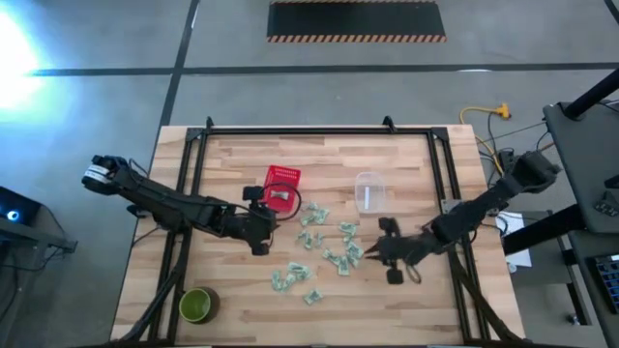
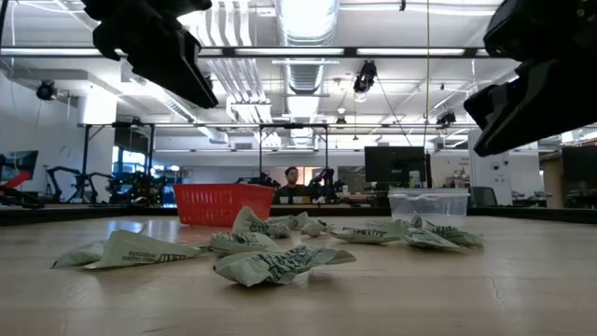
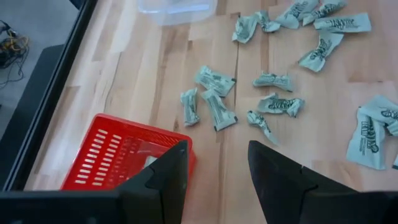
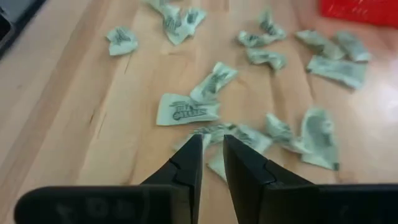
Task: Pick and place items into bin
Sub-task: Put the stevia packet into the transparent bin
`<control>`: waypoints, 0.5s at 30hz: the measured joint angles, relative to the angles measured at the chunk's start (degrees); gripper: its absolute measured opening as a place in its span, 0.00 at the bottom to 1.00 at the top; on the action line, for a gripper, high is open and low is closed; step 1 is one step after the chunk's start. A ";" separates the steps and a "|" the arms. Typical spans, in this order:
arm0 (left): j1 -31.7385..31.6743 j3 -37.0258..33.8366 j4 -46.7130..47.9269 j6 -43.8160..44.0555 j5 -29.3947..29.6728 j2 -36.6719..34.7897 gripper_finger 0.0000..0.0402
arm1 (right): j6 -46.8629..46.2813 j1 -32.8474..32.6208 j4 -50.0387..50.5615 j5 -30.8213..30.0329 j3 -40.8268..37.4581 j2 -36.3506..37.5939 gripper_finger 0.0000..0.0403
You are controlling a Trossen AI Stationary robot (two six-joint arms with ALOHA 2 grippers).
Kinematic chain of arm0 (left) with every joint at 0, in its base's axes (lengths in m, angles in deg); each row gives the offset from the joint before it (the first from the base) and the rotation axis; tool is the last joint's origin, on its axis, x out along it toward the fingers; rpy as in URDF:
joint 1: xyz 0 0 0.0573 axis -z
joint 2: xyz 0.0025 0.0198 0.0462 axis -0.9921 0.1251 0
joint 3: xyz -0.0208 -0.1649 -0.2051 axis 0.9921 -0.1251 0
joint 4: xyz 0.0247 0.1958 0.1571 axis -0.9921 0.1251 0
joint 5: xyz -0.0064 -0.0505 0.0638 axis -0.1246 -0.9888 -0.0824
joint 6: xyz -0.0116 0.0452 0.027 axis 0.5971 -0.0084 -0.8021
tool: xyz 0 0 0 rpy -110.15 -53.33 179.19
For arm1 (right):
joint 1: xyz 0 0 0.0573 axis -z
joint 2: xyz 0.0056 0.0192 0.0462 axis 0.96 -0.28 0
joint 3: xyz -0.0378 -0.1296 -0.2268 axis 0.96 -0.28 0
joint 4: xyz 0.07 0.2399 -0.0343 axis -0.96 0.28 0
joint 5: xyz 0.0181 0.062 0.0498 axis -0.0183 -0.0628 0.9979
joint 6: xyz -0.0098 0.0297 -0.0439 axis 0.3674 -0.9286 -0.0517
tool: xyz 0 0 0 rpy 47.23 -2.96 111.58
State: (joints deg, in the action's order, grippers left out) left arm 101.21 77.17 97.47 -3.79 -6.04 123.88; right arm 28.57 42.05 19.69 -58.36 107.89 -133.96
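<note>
Several small pale green-and-white packets (image 1: 319, 246) lie scattered flat on the wooden table, between my two grippers. They also show in the left wrist view (image 3: 214, 99), the right wrist view (image 4: 186, 109) and the low view (image 2: 270, 261). The red basket (image 1: 281, 188) stands on the table behind them, with something pale inside (image 3: 149, 163). My left gripper (image 1: 266, 227) hovers open just on the near side of the basket (image 3: 124, 155), its fingers (image 3: 168, 174) holding nothing. My right gripper (image 1: 369, 254) hangs over the packets' right side, its fingers (image 4: 193, 155) a narrow gap apart with nothing between them.
A clear plastic container (image 1: 370, 190) stands to the right of the basket, also seen in the low view (image 2: 427, 205). A round green bowl (image 1: 197, 305) sits near the front left corner. A dark frame (image 1: 319, 130) borders the table's far edge and sides.
</note>
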 joint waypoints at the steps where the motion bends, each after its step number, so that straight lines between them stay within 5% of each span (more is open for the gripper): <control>1: 0.00 -0.08 0.00 -0.13 -0.01 0.01 0.37 | -1.10 -0.41 0.37 -0.05 1.53 -2.02 0.14; 9: 0.00 -0.66 0.55 -0.22 0.50 0.02 0.37 | -10.41 -1.19 1.32 -0.12 10.67 -14.96 0.14; 15: 0.00 -0.71 1.71 0.06 0.59 0.02 0.37 | -13.76 -1.19 14.09 -0.16 17.37 -19.77 0.14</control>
State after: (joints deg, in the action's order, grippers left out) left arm 101.21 76.46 99.17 -3.73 -5.45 123.90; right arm 14.80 40.85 33.78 -58.53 125.26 -153.74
